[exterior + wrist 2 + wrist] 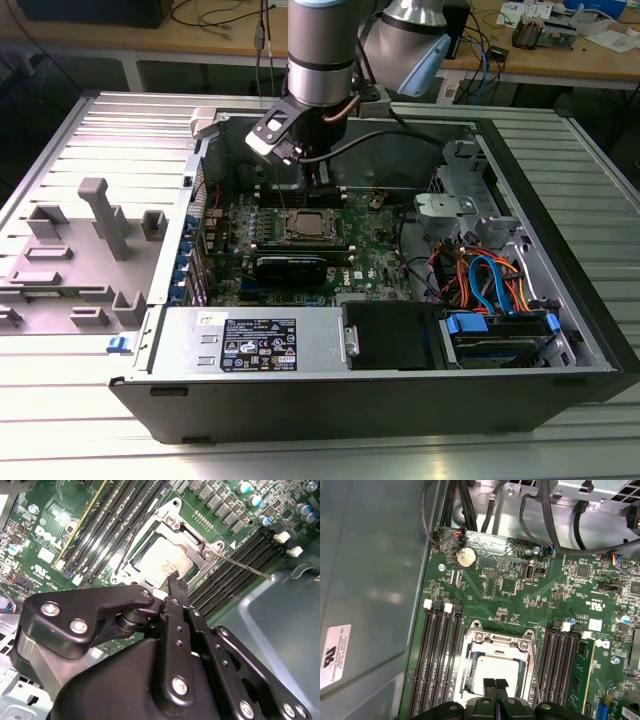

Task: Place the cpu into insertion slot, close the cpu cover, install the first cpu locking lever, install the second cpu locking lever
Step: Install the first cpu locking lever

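Claw [495, 683] hangs closed over one cpu [492, 663] inside one cpu cover [501, 644].

Hardly any text was legible anywhere. In the exterior view, a black label [258, 345] with white print sat on the power supply [320, 352], at 7 o'clock from the socket [305, 226]; the print was too fine to read. In the first wrist view, a white sticker [335, 652] on the case wall [370, 555] carried a dark mark, unreadable. In the second wrist view, the board [50, 515] silkscreen was mostly white blobs.
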Motion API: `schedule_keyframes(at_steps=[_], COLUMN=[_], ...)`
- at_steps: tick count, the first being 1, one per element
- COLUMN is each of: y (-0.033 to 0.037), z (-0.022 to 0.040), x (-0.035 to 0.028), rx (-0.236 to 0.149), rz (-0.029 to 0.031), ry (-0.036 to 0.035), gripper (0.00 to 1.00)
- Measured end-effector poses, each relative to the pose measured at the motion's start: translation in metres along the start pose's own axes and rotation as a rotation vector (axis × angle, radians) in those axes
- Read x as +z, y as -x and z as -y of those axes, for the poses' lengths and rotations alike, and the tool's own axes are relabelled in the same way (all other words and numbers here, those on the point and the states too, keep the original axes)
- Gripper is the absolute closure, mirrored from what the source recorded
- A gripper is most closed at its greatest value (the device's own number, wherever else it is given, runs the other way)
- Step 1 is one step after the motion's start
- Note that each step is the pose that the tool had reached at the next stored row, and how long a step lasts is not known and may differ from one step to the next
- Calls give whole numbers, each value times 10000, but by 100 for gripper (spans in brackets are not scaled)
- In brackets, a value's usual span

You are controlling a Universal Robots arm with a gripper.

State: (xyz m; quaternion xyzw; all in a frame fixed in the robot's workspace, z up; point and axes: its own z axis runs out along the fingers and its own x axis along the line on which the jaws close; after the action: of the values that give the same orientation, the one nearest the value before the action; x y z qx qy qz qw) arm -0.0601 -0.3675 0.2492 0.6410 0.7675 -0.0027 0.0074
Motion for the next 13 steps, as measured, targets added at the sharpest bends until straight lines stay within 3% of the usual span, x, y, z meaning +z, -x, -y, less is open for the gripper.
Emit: schedule_keyframes(at_steps=[7, 13], y=[2, 2], z=[-1, -1], x=[-136, -141], rx=[0, 0], rz=[1, 0], ry=[-2, -2], gripper=[89, 89])
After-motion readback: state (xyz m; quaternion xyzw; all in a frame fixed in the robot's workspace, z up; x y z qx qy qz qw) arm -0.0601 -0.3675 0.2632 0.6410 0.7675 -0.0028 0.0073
